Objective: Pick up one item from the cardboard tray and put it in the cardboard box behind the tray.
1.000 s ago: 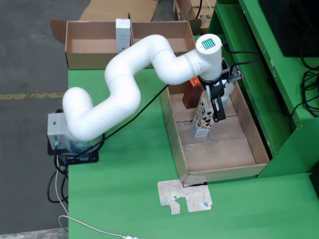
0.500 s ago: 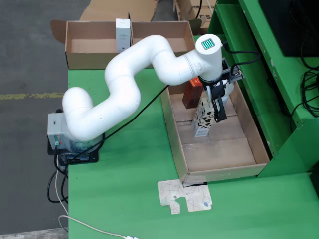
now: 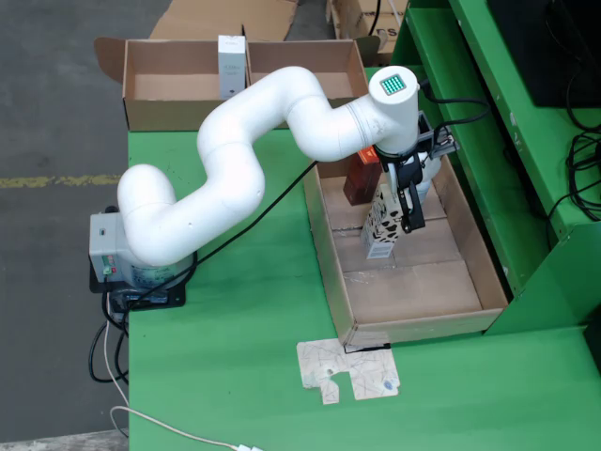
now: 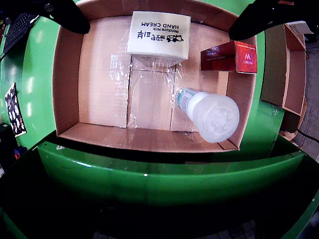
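A green table [image 3: 254, 310] stood beside a grey concrete floor [image 3: 56, 141]. In the fixed view, the cardboard box [image 3: 150, 111] sat at the far left edge of the table with a white carton [image 3: 231, 66] upright inside it. The white arm [image 3: 235, 160] reached from its base at the left across to the cardboard tray [image 3: 329, 272] on the right.

In the tray stood a red box [image 3: 362, 178], then the patterned hand cream box [image 3: 380, 225], with the gripper [image 3: 408, 202] hanging just over it. The wrist view showed the fingers [image 4: 70, 17] spread wide to either side and grasping nothing. The hand cream box [image 4: 158, 32] lay between them, untouched as far as I could tell. To its right in that view were the red box [image 4: 229, 57] and a white-capped bottle [image 4: 209, 112].

The step in hand looked like the descent to grasp. To do it well, the arm should stay centred on the box, lower until the fingers straddle its sides, and close evenly so that it does not tip. It should also keep clear of the red box close by.

The box top read "Moisture Milk HAND CREAM", with further characters I could not read. The red box bore a W-like mark, and its small print was illegible.
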You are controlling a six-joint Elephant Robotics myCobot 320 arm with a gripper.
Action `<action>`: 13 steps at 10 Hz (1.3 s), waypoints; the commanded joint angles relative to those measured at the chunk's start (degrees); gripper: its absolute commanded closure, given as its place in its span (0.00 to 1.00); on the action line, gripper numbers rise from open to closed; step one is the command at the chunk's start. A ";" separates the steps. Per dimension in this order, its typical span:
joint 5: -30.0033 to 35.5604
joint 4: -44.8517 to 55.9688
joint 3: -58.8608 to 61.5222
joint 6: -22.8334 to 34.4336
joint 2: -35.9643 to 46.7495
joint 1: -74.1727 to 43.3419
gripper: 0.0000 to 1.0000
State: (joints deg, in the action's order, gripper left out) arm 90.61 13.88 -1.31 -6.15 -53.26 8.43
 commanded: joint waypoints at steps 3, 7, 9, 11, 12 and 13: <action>0.52 2.26 1.31 -0.25 2.65 0.29 0.00; 0.91 3.96 1.31 -0.33 2.62 0.49 0.00; 0.99 4.32 1.31 -0.22 2.79 0.52 0.00; 0.83 3.67 1.31 -0.35 2.53 0.46 0.00; 0.83 3.54 1.31 -0.35 2.22 0.31 0.00; 0.88 3.15 1.31 -0.14 1.83 0.07 0.00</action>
State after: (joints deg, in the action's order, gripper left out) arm 91.23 18.19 -1.31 -6.32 -52.55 8.87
